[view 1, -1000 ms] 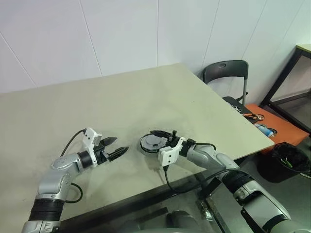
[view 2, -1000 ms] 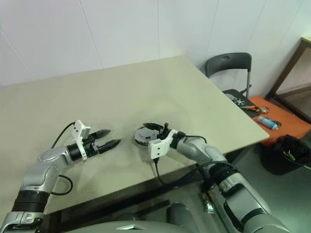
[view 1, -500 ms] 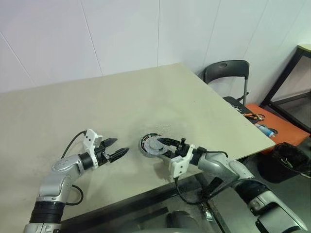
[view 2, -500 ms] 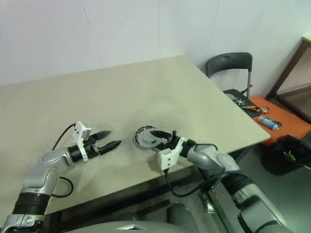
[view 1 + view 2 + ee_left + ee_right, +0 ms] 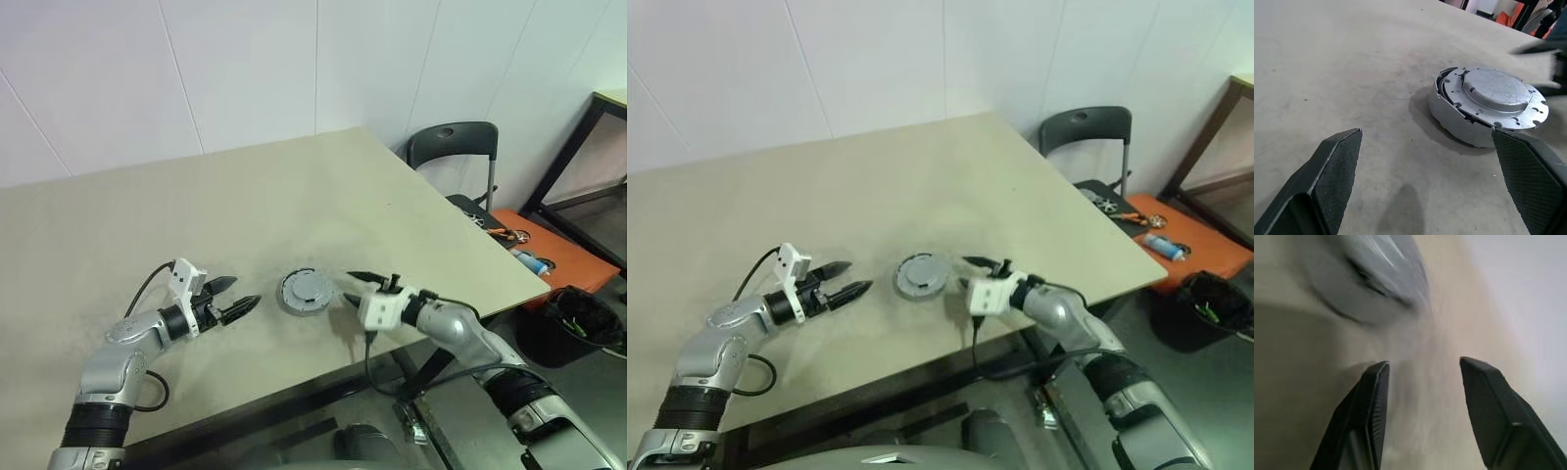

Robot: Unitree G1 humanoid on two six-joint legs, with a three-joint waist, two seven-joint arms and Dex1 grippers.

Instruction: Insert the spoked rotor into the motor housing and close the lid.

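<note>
While lying on the beige table (image 5: 294, 196), near its front edge, round silver motor housing (image 5: 306, 291) capped by a flat grey metal lid (image 5: 1497, 91), slightly askew, with a dark gap at one side. Left gripper (image 5: 238, 298) just beside it on the left, black fingers spread wide, holding nothing. Right gripper (image 5: 359, 287) near on the right, fingers parted, empty, apart from the housing. Spoked rotor hidden, cannot tell where.
</note>
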